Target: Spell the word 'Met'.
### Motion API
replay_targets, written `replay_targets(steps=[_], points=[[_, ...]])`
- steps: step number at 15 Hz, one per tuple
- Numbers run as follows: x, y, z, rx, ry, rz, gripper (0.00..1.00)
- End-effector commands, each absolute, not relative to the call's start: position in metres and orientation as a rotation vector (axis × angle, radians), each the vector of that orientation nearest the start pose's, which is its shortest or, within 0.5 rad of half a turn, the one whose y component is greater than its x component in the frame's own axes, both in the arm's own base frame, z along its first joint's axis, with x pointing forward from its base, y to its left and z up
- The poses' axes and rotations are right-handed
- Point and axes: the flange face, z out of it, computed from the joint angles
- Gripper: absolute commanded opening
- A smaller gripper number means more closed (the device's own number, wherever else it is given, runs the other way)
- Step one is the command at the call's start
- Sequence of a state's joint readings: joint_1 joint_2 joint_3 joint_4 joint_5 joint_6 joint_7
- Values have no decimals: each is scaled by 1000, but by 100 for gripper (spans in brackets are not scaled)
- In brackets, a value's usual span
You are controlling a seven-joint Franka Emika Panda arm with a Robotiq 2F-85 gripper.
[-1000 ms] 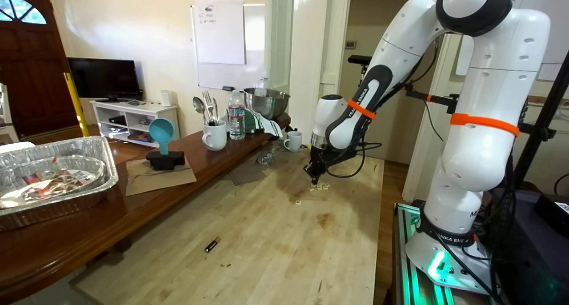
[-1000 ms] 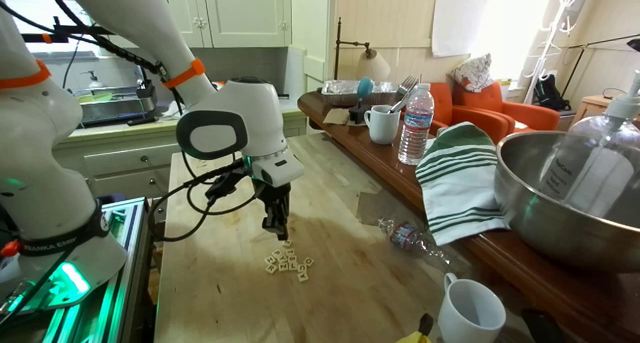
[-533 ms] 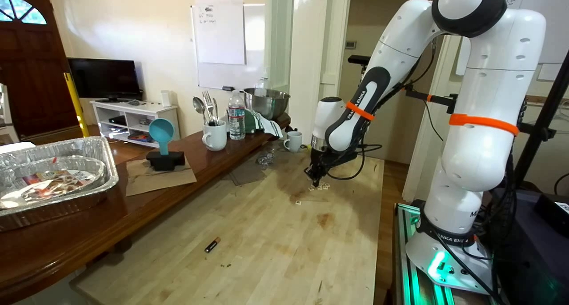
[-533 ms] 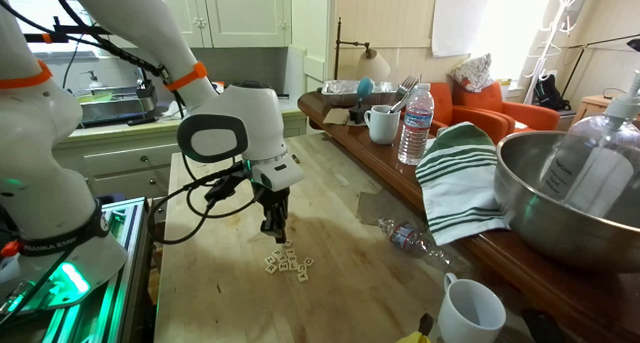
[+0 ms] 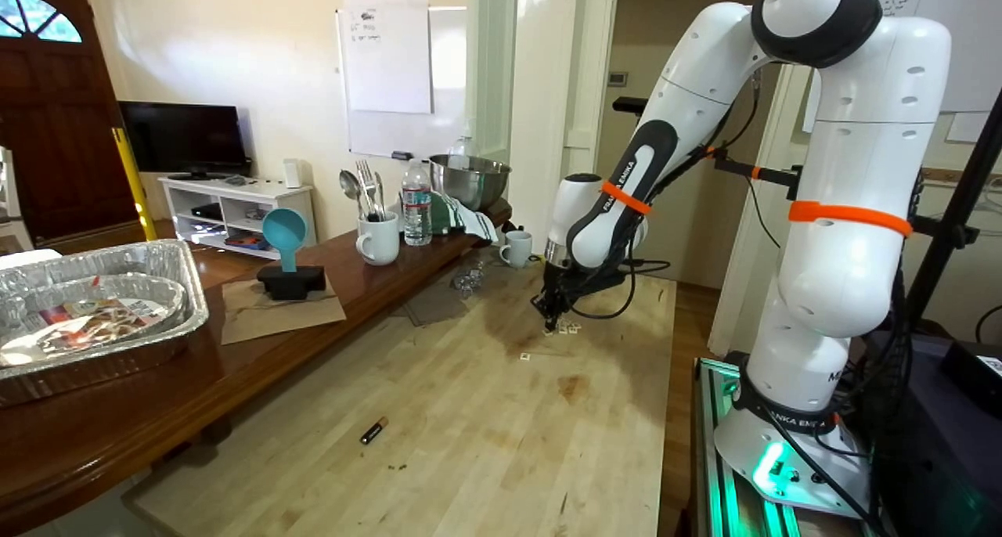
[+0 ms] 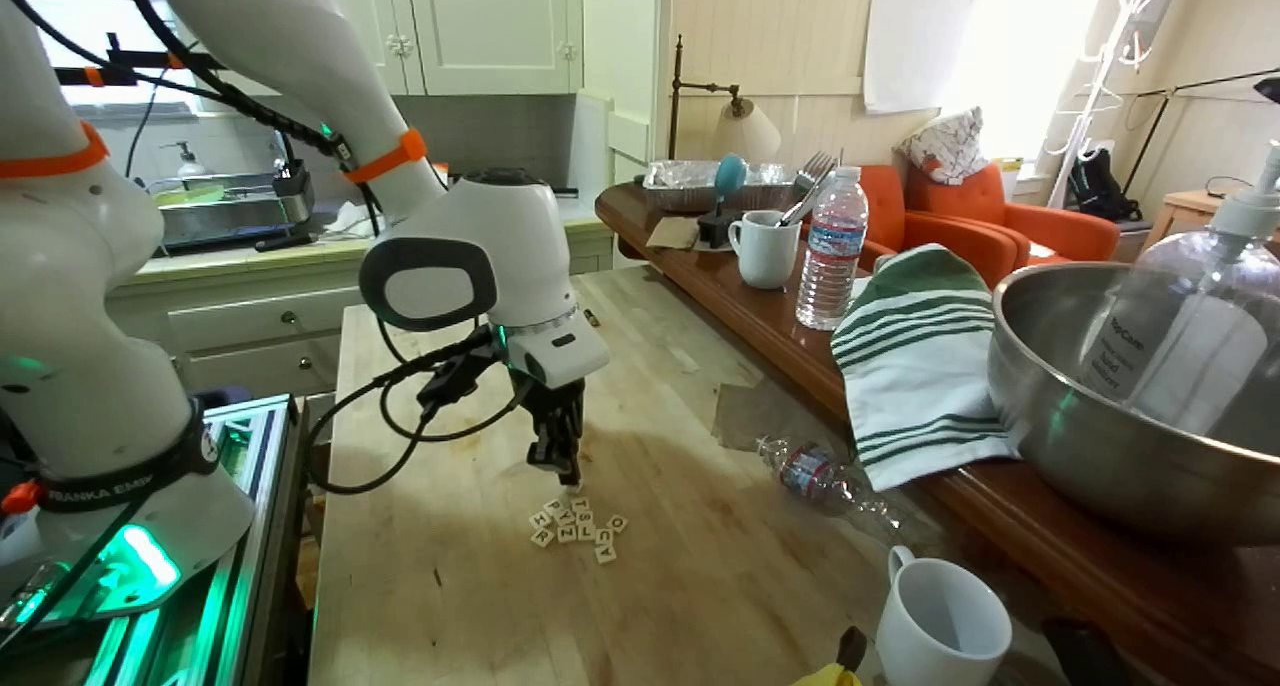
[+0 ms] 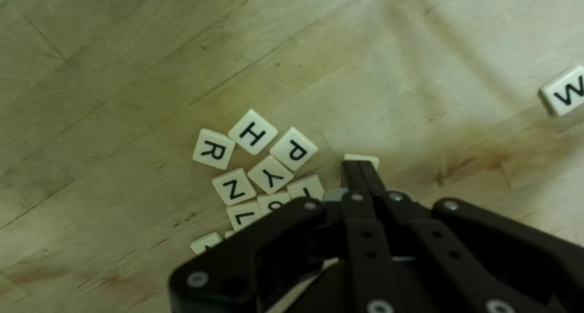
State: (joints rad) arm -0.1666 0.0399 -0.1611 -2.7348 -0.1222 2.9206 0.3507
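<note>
End effector (image 7: pixel 359 164) closed | tiles (image 7: pixel 253 132) R, H, P | arm (image 5: pixel 699 83) FRANKA EMIKA

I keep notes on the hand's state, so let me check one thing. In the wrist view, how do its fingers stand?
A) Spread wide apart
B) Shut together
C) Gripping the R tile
B: the hand shows its two fingers side by side with no visible gap, and the R tile lies well clear of them.
</note>
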Motion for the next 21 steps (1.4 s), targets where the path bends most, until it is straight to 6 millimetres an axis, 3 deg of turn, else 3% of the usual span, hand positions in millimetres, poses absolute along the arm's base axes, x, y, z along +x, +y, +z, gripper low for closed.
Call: replay_targets(steps=[1, 11, 21], points=[[403, -126, 216, -3033, 877, -278, 0], [409, -126, 208, -3060, 813, -268, 0], [404, -85, 205, -3087, 470, -272, 0]])
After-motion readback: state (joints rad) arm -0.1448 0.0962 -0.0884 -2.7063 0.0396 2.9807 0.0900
